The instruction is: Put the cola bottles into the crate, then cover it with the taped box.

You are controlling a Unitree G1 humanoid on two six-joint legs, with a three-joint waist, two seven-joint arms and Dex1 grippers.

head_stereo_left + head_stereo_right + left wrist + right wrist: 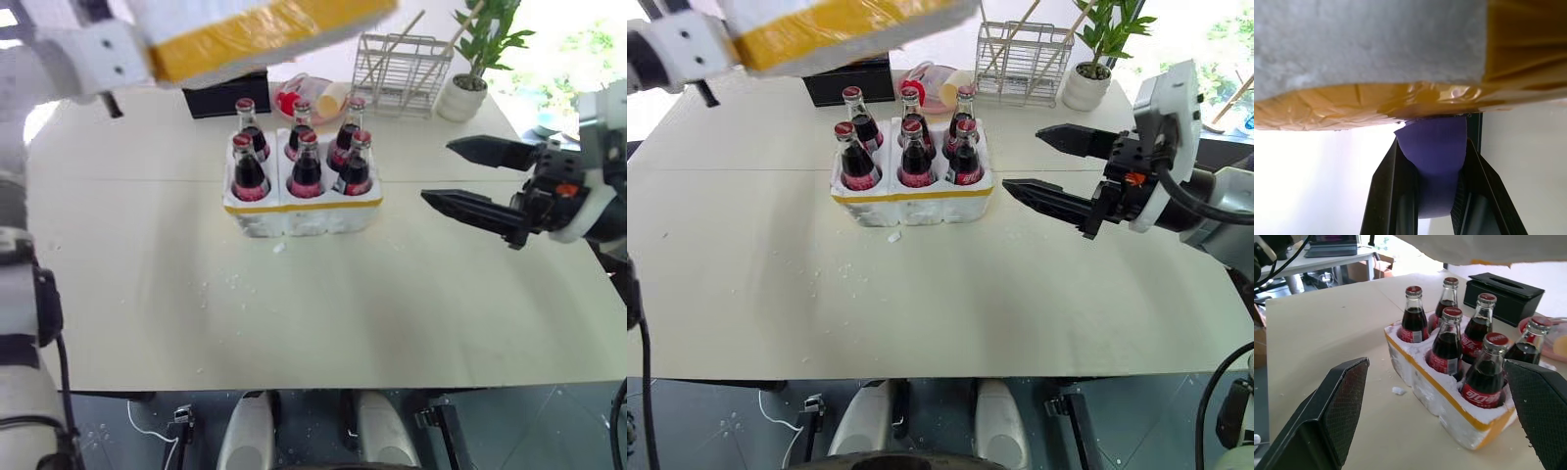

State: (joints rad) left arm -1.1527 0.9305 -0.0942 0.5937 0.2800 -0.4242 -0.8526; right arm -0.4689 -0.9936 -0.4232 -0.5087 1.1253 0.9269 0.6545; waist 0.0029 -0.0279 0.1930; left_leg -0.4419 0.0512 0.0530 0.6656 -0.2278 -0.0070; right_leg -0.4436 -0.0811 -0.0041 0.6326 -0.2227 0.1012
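Note:
Several cola bottles (307,166) with red caps stand upright in the wells of the crate (304,211), a low white foam block with a yellow band, at the table's middle back. The taped box (265,29) hangs tilted in the air above and behind the crate, toward the left. My left gripper (1431,156) is shut on a purple tab (1436,137) fixed to the box's yellow-taped edge. My right gripper (436,170) is open and level, right of the crate and apart from it, its fingers pointing at the bottles (1484,377).
Behind the crate are a black tissue box (225,96), a pink plate with red and yellow items (309,98), a wire rack (402,73) and a potted plant (470,69). Foam crumbs (279,248) lie in front of the crate.

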